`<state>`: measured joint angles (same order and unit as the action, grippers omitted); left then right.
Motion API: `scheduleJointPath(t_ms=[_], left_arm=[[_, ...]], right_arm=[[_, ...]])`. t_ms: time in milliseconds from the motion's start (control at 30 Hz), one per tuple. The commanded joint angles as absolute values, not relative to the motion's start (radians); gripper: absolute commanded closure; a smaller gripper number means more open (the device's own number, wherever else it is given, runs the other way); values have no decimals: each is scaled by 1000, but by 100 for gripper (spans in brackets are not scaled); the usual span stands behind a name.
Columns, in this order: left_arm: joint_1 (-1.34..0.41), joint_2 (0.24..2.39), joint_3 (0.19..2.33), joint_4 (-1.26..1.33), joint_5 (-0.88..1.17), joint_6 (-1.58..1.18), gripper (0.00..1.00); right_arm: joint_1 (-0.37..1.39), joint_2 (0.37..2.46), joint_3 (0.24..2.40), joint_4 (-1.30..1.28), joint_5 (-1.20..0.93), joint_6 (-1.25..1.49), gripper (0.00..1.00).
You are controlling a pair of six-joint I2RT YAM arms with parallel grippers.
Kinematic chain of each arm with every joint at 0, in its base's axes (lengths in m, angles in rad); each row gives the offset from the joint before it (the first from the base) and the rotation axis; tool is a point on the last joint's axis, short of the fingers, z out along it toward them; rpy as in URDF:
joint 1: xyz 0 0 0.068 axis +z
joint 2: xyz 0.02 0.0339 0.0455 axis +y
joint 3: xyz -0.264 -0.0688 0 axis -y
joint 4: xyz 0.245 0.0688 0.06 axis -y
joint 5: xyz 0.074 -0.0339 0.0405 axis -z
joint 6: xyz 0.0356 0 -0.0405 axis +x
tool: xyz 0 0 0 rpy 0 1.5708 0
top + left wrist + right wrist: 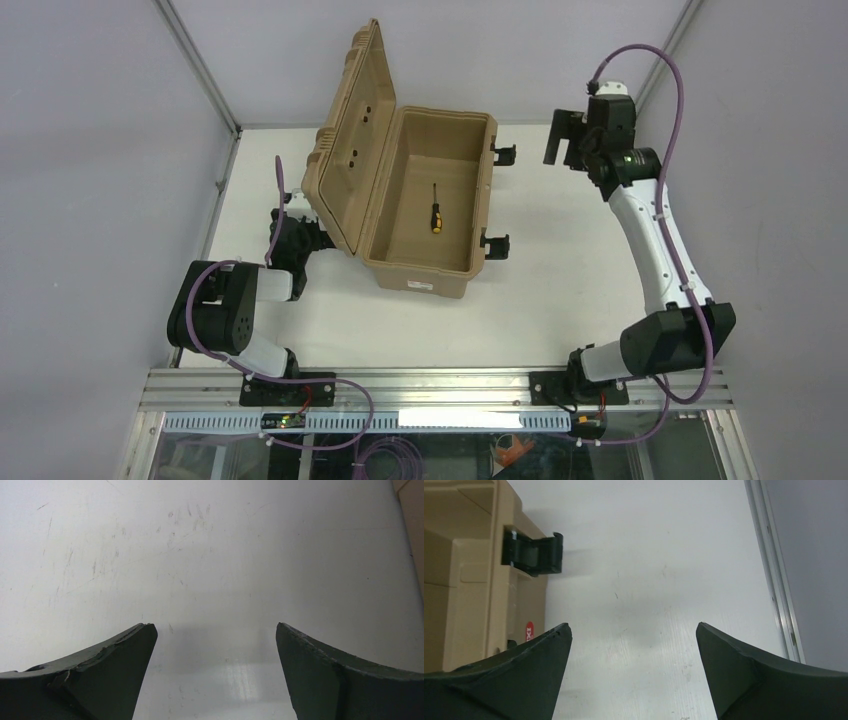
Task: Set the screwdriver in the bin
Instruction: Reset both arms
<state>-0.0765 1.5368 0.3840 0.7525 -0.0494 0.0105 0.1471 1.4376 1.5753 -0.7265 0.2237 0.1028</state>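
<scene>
The bin (480, 190) is a tan case in the middle of the table, its ribbed lid (350, 130) hinged open to the left. The screwdriver (435, 212), with a yellow-orange and black handle, lies on the bin's floor. My left gripper (295, 218) is low beside the lid's outer side; in the left wrist view it is open (215, 630) and empty over bare table. My right gripper (565, 138) is raised to the right of the bin, open (634, 627) and empty. The bin's wall (469, 555) shows at the left of the right wrist view.
Two black latches (497, 243) (505, 153) stick out from the bin's right side; one shows in the right wrist view (534, 552). A metal frame rail (774, 570) runs along the table's right edge. An aluminium rail (430, 385) carries the arm bases.
</scene>
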Motion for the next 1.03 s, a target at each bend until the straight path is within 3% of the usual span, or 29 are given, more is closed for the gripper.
scheduleJointPath(t_ms=[0, 600, 1000], left_arm=[[-66, 1505, 382, 804, -33, 3, 1], [-66, 1506, 382, 805, -33, 2, 1], [-66, 1506, 383, 804, -32, 3, 1]], right_arm=[[116, 1350, 1444, -601, 189, 133, 1], [113, 1257, 1035, -439, 143, 232, 1], [113, 1307, 1018, -424, 130, 224, 1]])
